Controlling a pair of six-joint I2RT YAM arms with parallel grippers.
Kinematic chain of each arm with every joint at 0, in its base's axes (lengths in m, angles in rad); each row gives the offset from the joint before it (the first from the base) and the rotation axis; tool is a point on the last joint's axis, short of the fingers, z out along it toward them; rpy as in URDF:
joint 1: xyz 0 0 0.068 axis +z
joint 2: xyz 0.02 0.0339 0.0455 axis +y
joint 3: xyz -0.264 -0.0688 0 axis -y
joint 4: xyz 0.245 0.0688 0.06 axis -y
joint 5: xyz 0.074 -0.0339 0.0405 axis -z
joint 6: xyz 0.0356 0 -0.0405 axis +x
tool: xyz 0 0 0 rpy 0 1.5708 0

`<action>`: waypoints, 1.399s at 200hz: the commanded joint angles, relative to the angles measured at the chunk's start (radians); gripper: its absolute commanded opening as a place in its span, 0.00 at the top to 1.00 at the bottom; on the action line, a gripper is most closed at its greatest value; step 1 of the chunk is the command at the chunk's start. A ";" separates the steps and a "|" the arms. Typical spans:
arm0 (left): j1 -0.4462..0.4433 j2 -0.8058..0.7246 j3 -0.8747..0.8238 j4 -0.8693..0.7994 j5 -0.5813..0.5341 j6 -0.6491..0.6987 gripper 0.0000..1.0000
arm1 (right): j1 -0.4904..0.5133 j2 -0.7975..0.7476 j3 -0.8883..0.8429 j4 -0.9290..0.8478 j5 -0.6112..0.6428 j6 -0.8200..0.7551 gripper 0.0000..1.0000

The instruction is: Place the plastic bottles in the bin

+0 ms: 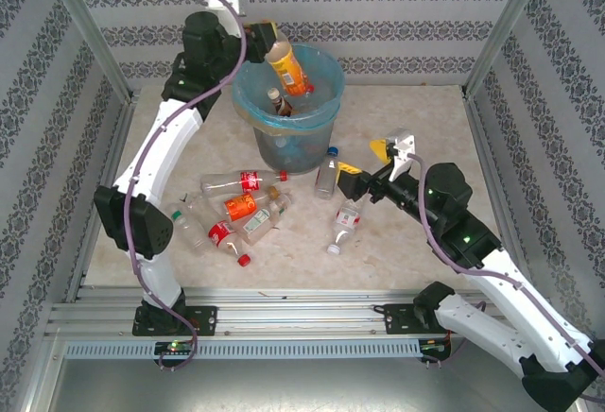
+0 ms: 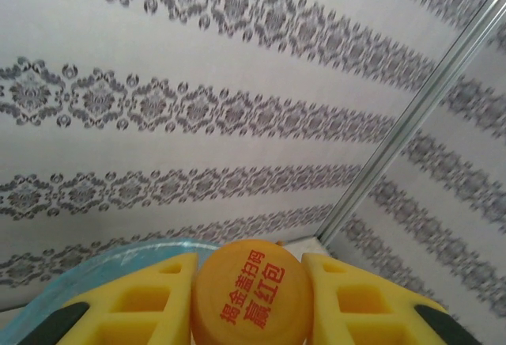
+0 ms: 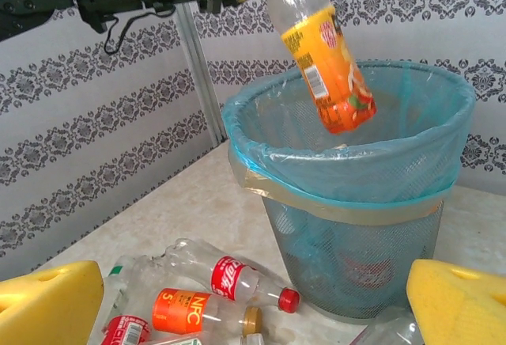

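Top external: left gripper (image 1: 267, 36) pinches orange-labelled bottle (image 1: 289, 68) by cap (image 2: 251, 293), bin (image 1: 248, 100) beneath it; we'd simply open jaws; right gripper (image 1: 364, 159) spread.

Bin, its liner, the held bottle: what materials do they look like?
Bin: grey wire mesh, probably metal; the grid lets the contents show through. Liner: thin translucent blue plastic film, wrinkled and folded over the rim. Bottle in the left hand: clear glossy plastic with an orange printed label.
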 commanded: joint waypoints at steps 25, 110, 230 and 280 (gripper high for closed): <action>-0.083 0.057 -0.061 -0.052 -0.116 0.334 1.00 | -0.006 0.029 -0.007 0.041 0.015 0.041 0.02; -0.086 0.132 -0.214 -0.003 -0.142 0.418 1.00 | -0.006 0.047 -0.034 0.057 0.046 0.059 0.03; -0.092 0.129 -0.206 0.105 -0.305 0.519 1.00 | 0.019 0.060 -0.037 0.051 0.098 0.090 0.05; -0.092 0.183 -0.264 0.092 -0.267 0.465 1.00 | 0.021 0.051 -0.029 0.027 0.102 0.050 0.05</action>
